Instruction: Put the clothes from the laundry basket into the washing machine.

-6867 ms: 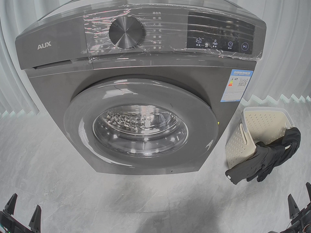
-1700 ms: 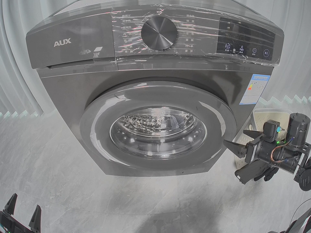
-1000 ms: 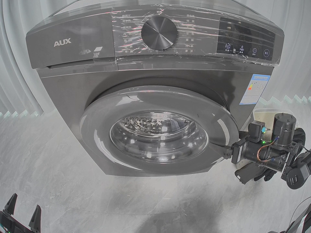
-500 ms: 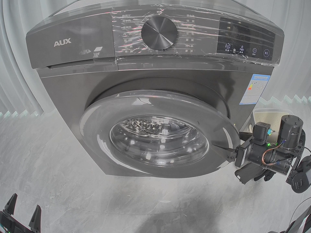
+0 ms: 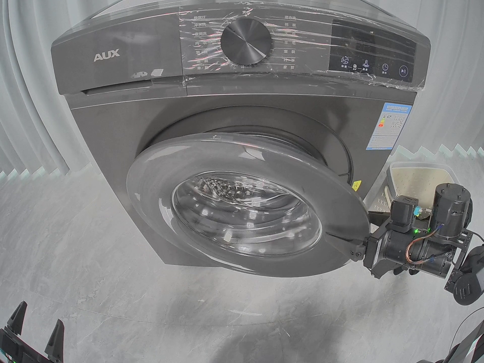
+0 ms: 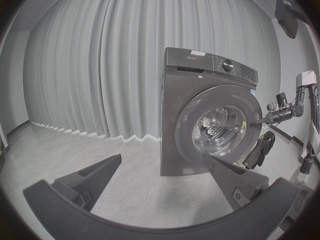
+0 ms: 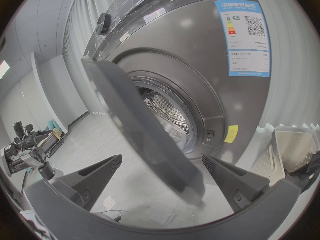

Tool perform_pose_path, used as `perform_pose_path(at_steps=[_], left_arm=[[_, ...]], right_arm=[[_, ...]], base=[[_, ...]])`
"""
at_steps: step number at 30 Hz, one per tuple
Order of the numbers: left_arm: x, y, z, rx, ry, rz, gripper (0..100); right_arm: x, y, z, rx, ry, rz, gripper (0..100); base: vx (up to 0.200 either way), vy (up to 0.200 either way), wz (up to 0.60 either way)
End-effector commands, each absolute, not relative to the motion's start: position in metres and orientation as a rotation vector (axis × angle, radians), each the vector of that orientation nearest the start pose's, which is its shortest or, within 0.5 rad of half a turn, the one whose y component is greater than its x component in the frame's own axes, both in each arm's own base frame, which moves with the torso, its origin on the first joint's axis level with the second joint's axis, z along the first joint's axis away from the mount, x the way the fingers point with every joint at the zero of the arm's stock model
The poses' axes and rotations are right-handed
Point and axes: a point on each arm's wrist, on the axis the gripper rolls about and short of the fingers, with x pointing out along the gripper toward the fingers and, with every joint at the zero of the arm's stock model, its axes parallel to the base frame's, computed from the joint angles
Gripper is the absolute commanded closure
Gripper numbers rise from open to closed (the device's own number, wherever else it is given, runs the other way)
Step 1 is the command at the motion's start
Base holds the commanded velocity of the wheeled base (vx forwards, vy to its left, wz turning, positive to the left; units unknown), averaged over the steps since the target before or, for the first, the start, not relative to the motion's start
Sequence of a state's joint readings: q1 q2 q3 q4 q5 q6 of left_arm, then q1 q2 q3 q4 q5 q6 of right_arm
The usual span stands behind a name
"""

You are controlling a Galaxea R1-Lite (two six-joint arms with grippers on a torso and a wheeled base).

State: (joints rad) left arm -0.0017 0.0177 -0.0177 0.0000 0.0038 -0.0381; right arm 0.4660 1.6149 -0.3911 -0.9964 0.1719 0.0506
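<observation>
Grey marbled tile floor (image 5: 101,258) all round.

Nearest, at 7 o'clock in the head view: left gripper (image 5: 40,312), well above the floor. Jaws are spread wide with nothing between them, well apart from everything else.

At 4 o'clock: right gripper (image 5: 365,234), level with the lower half of the washing machine door (image 5: 247,207). Jaws are wide open and straddle the door's free edge. In the right wrist view the rim runs between the two fingers (image 7: 233,180), which are set much wider than the rim is thick. In the head view the lower fingertip appears to touch the rim. It isn't clamped on anything.

Door: round, grey frame, glass porthole, hinged at its 9 o'clock side. It's swung partly out, so its 3 o'clock edge stands clear of the front panel. The steel drum (image 7: 166,107) is visible through the gap.

Washing machine (image 5: 242,102): grey front-loader.
- Dial (image 5: 246,41) at 12 o'clock.
- Clear film (image 5: 302,31) over the control panel.
- Energy label (image 5: 389,126) at 2 o'clock from the door.

Laundry basket (image 5: 418,177): cream, perforated, on the floor at 3 o'clock, just beside the machine's right front corner. It looks tilted.

Clothes (image 6: 261,149): a black garment draped over the basket rim and hanging down outside it, not in the drum.

White pleated curtain (image 5: 30,76) behind everything.
</observation>
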Motion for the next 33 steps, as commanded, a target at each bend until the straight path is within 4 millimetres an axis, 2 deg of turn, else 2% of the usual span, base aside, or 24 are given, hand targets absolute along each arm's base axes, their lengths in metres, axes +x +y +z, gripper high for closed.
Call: perform_pose_path(at_steps=[1,7,13,19,24,33], left_arm=[[-0.023,0.0,0.076,-0.038,0.001,0.003,0],[-0.023,0.0,0.076,-0.038,0.001,0.003,0],[-0.023,0.0,0.076,-0.038,0.001,0.003,0],[-0.023,0.0,0.076,-0.038,0.001,0.003,0],[-0.023,0.0,0.076,-0.038,0.001,0.003,0],[-0.023,0.0,0.076,-0.038,0.001,0.003,0]], right_arm=[[0.21,0.11,0.145,0.02,0.215,0.631,0],[0.216,0.112,0.144,0.021,0.216,0.629,0],[0.216,0.117,0.134,0.013,0.254,0.642,0],[0.201,0.112,0.129,0.006,0.282,0.655,0],[0.192,0.112,0.133,0.016,0.267,0.676,0],[0.203,0.112,0.133,0.016,0.264,0.646,0]], base=[[0.0,0.0,0.0],[0.0,0.0,0.0],[-0.2,0.0,0.0],[0.0,0.0,0.0],[0.0,0.0,0.0],[0.0,0.0,0.0]])
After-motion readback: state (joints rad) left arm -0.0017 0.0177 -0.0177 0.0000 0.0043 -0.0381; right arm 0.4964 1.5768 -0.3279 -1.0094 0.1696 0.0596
